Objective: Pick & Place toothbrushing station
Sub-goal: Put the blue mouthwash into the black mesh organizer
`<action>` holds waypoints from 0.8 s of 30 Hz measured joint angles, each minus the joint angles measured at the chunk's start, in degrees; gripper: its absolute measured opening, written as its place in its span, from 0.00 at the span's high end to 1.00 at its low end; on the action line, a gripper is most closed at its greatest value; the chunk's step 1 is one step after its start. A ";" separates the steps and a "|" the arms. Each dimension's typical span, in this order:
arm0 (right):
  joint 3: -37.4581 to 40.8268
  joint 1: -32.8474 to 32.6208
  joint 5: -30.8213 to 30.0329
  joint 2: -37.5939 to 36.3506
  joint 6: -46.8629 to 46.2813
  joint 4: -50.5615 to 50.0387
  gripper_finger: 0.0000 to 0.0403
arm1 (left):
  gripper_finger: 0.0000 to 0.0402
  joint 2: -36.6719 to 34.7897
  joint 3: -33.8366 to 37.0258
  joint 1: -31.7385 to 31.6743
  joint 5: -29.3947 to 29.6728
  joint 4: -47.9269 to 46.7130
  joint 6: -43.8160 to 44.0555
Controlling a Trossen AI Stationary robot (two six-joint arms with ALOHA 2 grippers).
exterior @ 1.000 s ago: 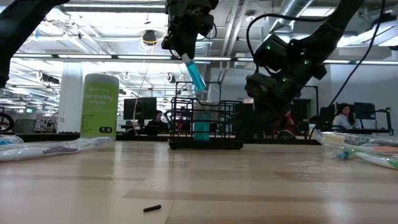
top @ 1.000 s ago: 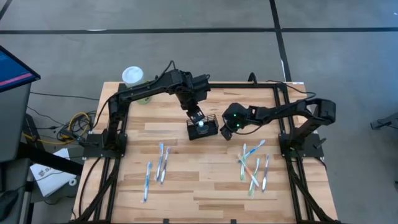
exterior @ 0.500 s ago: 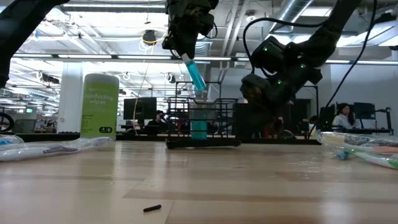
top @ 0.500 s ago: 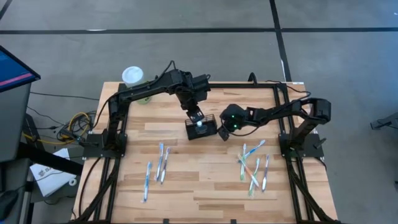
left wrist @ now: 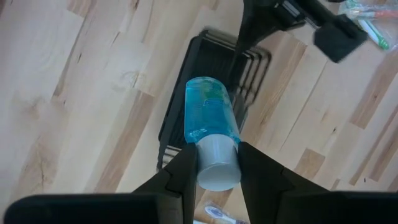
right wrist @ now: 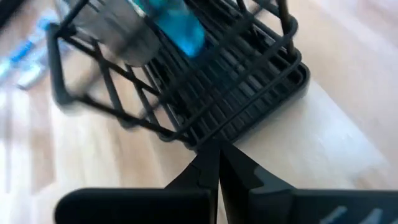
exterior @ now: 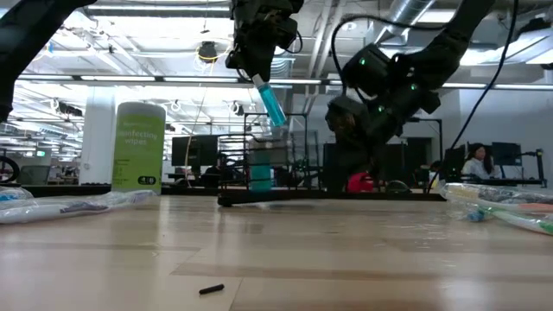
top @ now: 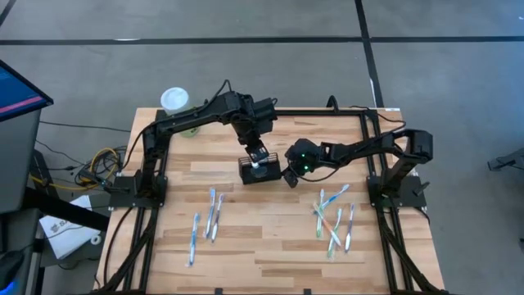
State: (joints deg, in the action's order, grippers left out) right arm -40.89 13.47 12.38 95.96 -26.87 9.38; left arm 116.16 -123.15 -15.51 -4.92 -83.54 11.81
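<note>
Holding a clear bottle of blue liquid with a white cap [left wrist: 211,134] in my left jaws [left wrist: 214,163], I have it pinched at the cap end between both fingers [left wrist: 188,167], tilted, with its blue body pointing down into the small black wire-mesh caddy [top: 256,170]. That caddy, the toothbrushing station, sits near the middle of the light wooden desk [top: 270,246], a little toward the far edge, directly under my left gripper in the high view. From the low view the bottle [exterior: 270,104] slants above the caddy's wire frame [exterior: 275,168], its lower end among the upper wires.

My right jaws [right wrist: 213,163] are pressed together with the tips on the bottom rim of the caddy [right wrist: 249,81] at its right side; whether a wire is caught between them I cannot tell. In the high view my right gripper [top: 291,172] lies just beside the caddy, arm reaching in from the right.

Clusters of loose toothbrushes lie on the desk nearer the front: one group on the left [top: 209,220] and one on the right [top: 334,220], both well apart from the caddy. A green canister with a white lid [top: 175,102] stands at the far left corner.
</note>
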 joint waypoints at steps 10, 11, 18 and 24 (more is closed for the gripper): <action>0.01 -1.59 1.69 4.51 -0.62 1.41 1.00 | 0.79 0.00 0.00 0.04 -0.03 -0.12 -0.43; 0.01 -1.75 1.71 4.30 -0.62 1.42 1.00 | 0.79 0.02 0.00 0.09 -0.03 -0.08 -0.74; 0.01 -1.70 1.13 0.97 -0.62 1.31 1.00 | 0.79 0.02 1.15 1.02 -0.03 0.49 -1.17; 0.01 -0.91 0.95 0.24 -0.62 0.42 1.00 | 0.79 0.04 2.80 2.09 0.07 2.93 -1.55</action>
State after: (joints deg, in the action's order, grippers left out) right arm -40.88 12.56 13.32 96.20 -27.49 9.80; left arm 116.20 -120.36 -13.42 -4.85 -80.60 10.26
